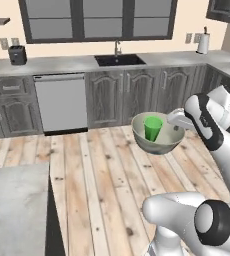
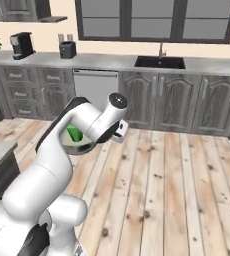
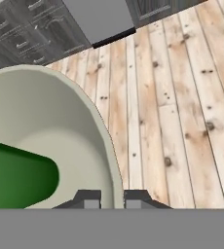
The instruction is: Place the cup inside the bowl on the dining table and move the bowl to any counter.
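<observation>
My tool (image 3: 112, 197) is pinched nearly shut on the rim of the bowl (image 1: 158, 141), one tip inside the wall and one outside. The bowl hangs in the air over the wooden floor (image 1: 97, 185), well short of the sink (image 1: 119, 60). The cup (image 1: 153, 128) stands inside it, leaning a little toward the wall on my tool's side.

As I judge it, the cup is already placed and what remains is the carry to the tabletop (image 1: 62, 65) by the sink. A rim pinch gives me little hold against twisting, so I should keep the bowl level and move slowly; any tilt could tip the cup out or let the rim slip. I would aim for the bare stretch left of the sink, above the dishwasher (image 1: 61, 102), clear of the toaster (image 1: 17, 55) farther left. I should bring the bowl in above the edge, lower it until its base sits flat, and only then let go.
</observation>
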